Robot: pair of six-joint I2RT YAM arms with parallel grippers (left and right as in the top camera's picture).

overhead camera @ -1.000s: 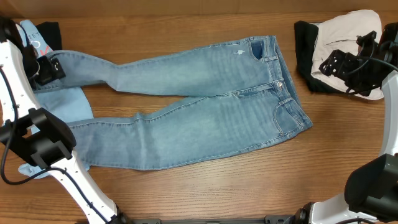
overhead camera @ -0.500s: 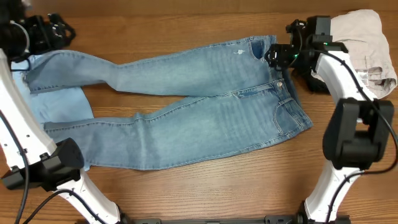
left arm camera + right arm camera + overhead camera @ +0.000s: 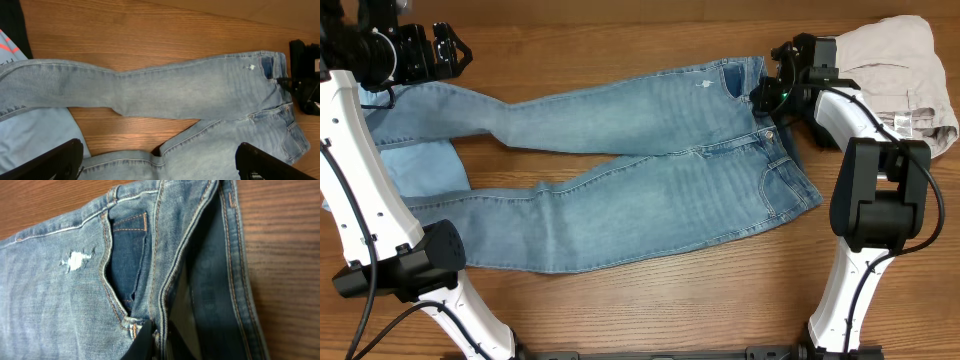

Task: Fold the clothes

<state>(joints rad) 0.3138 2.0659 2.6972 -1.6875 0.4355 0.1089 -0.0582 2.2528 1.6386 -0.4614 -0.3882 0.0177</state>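
Light-blue jeans [image 3: 650, 190] lie flat across the table, waist to the right and both legs running left. My right gripper [image 3: 767, 95] is at the far corner of the waistband. In the right wrist view it [image 3: 159, 342] is shut on the waistband edge beside the front pocket of the jeans [image 3: 75, 300]. My left gripper [image 3: 445, 55] hovers open at the back left, above the upper leg. Its fingers [image 3: 55, 162] stand wide apart over the jeans [image 3: 190, 95] with nothing between them.
A pale-blue T-shirt [image 3: 420, 170] lies under the legs at the left. Beige trousers [image 3: 895, 60] are piled at the back right, behind the right arm. A black garment [image 3: 9, 25] sits at the back left corner.
My right arm swung from the beige pile to the jeans' waistband and closed on it. My left arm rose from the leg hem to the back left, staying open.
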